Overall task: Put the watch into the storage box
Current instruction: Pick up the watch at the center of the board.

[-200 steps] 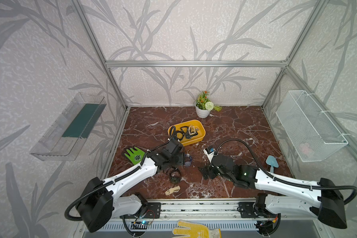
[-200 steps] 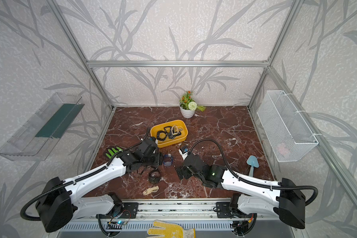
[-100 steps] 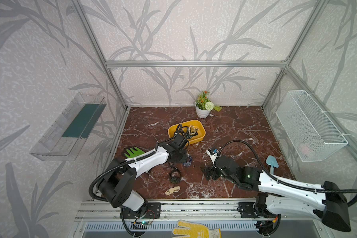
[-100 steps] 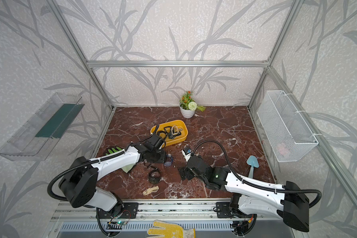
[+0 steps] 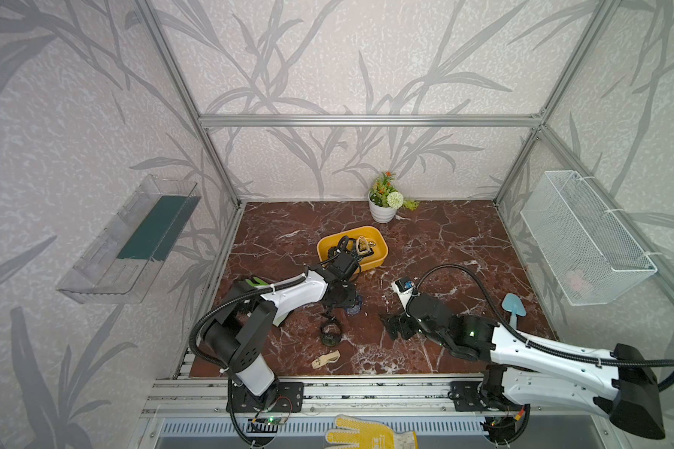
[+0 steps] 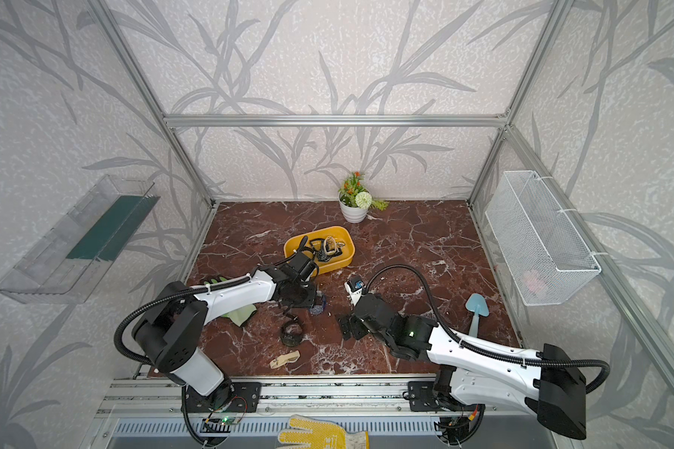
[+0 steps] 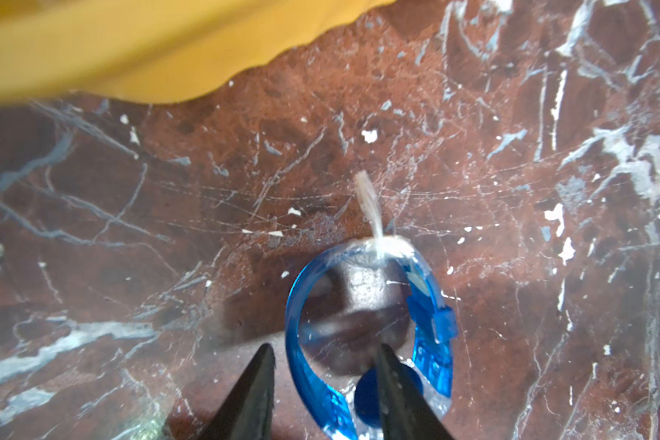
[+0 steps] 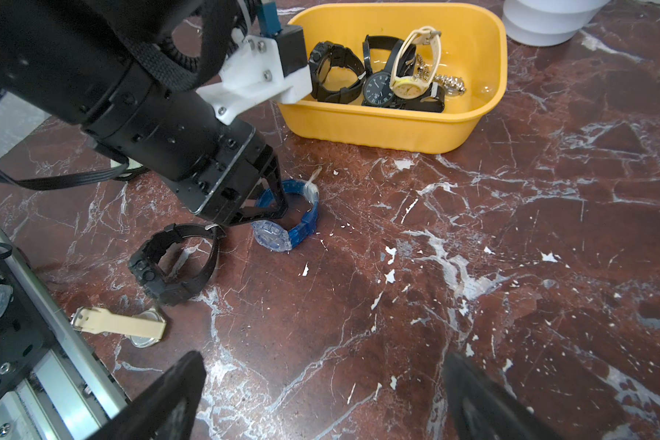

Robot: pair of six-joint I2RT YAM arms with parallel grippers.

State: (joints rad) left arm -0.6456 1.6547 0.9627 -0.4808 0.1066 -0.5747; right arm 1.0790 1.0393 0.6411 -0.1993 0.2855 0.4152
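Lying nearest: a cream-strapped watch (image 8: pixel 119 324), flat on the red marble tabletop (image 8: pixel 511 247); a black plastic watch (image 8: pixel 176 263) just beyond.
Right gripper (image 8: pixel 322 360): fingers stood wide apart, empty.
Left gripper (image 7: pixel 324 347): half-spread, straddling the band of the translucent blue plastic watch (image 7: pixel 431 324) on the tabletop, not pinching.
Yellow plastic storage box (image 8: pixel 397 129): just behind, held several watches (image 8: pixel 378 87).

The left hand (image 7: pixel 324 348) has lowered astride the blue watch (image 7: pixel 429 304), jaws narrowing.
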